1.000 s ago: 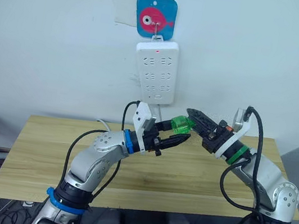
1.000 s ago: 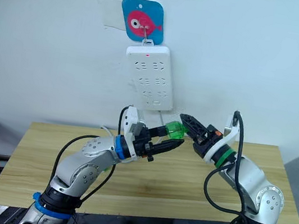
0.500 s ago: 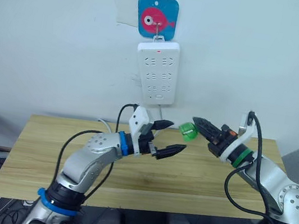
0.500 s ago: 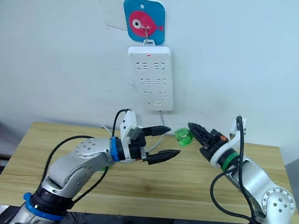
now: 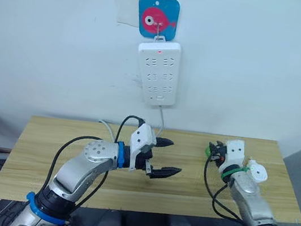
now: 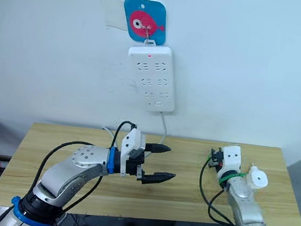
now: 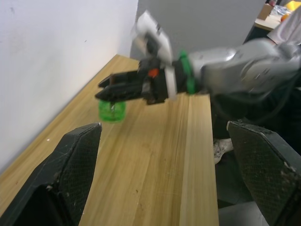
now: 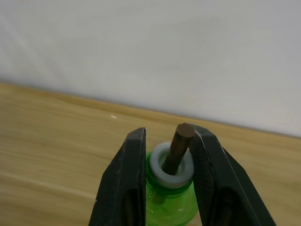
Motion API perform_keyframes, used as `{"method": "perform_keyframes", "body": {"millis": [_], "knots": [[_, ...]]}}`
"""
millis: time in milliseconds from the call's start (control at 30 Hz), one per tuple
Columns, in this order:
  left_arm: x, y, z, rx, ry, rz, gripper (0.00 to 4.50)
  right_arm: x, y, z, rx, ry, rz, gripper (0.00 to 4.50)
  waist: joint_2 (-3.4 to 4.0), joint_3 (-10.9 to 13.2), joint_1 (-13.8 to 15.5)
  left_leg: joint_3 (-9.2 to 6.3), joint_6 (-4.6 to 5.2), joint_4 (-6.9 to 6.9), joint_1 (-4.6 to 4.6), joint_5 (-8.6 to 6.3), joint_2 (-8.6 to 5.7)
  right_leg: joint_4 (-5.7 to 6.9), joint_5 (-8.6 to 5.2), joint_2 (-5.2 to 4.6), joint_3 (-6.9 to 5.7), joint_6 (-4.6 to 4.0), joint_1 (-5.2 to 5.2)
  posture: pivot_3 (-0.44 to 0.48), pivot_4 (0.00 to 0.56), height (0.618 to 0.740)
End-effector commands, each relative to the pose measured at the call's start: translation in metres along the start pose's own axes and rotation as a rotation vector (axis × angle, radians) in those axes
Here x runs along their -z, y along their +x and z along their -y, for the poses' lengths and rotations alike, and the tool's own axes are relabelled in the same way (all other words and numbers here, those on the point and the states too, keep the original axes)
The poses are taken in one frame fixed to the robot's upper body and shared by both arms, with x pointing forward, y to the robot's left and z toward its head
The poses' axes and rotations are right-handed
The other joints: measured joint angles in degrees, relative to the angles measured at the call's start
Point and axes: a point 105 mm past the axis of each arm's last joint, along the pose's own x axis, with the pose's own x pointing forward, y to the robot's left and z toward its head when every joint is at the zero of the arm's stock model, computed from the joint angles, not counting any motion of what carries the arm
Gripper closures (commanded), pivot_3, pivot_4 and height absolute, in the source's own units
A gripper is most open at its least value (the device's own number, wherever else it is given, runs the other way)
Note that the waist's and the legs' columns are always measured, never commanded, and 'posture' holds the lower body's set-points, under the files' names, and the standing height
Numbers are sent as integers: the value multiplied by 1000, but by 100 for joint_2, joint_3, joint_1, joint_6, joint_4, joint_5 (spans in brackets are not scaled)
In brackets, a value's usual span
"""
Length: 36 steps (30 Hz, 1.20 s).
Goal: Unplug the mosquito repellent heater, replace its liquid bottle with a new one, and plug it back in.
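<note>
Green translucent bottle [image 8: 170, 207], grey collar, clamped by right hand [image 8: 164, 188]

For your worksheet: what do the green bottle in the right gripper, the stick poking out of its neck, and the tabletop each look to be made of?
Green bottle: likely translucent plastic, glossy; light passes through it.
Stick: matt brown, perhaps a porous or fibre wick; hard to say.
Tabletop: pale wood or wood-look laminate, smooth, with plank lines and grain.
The right gripper is clamped at the bottle's neck.
</note>
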Motion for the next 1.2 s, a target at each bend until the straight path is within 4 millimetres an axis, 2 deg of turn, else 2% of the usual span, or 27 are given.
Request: {"method": "perform_keyframes", "body": {"millis": [33, 200, 400, 533, 633, 700, 833, 933, 1067, 1200], "knots": [[-11, -1, 2, -7, 61, 27, 0, -4, 7, 1, -2, -17, 57, 3602, 0, 0, 3, 1, 0, 0, 1, 0, 0, 0, 0, -2, 1, 0, 0, -45, 207, 740], [-13, -3, -1, -40, 67, 38, 0, 15, 7, 6, 17, -27, 6, 3602, 2, -2, 78, -1, -1, 7, 2, 1, 1, 6, 1, -16, 0, -1, 5, -25, 195, 740], [-15, -7, -2, -80, 74, 50, 0, 11, 1, 14, 26, -30, 40, 1559, 3, -3, 160, -1, -1, 12, 3, 1, 0, 5, 1, -18, -1, -1, 9, -20, 187, 740], [-16, -16, -5, -155, 76, 82, 0, 7, -17, 12, -34, -85, 63, 106, 6, -5, 179, -3, -1, 10, 2, 1, 3, 5, 1, -19, -2, -1, 9, -20, 184, 740], [-15, -33, -7, -260, 61, 130, 0, -7, -37, 10, -86, -114, 97, 16, 9, -7, 188, -4, -1, 9, 2, 0, 8, 5, 1, -23, -1, -1, 7, -12, 184, 740], [-12, -49, -7, -365, 43, 160, 0, -25, -50, 1, -154, -93, 125, 16, 11, -8, 186, -4, -1, 9, 2, 0, 13, 5, 1, -25, 1, -1, 7, -12, 184, 740], [22, -89, 1, -640, -63, 64, 0, -61, -62, -38, -363, -42, 142, 16, 8, -7, 168, -8, 0, 9, 20, 0, 17, 7, 1, -25, 6, 0, 23, 5, 195, 740], [53, -118, 19, -871, -242, 48, 0, -91, -63, -84, -650, -20, 161, 16, 0, -5, 168, -20, 1, 8, 49, -2, 21, 1, -1, -21, -2, 0, 59, 22, 199, 740], [90, -137, 35, -1059, -298, -39, 0, -102, -62, -104, -868, -70, 128, 16, -14, 2, 350, -40, 2, 9, 52, -2, -1, -6, -2, -23, -17, -1, 74, 62, 210, 740], [111, -152, 36, -1191, -269, -76, 0, -105, -58, -104, -980, -123, 109, 16, -21, 4, 484, -40, 1, 12, 47, -2, -11, -28, -2, -25, -34, -3, 82, 89, 224, 740]]}}
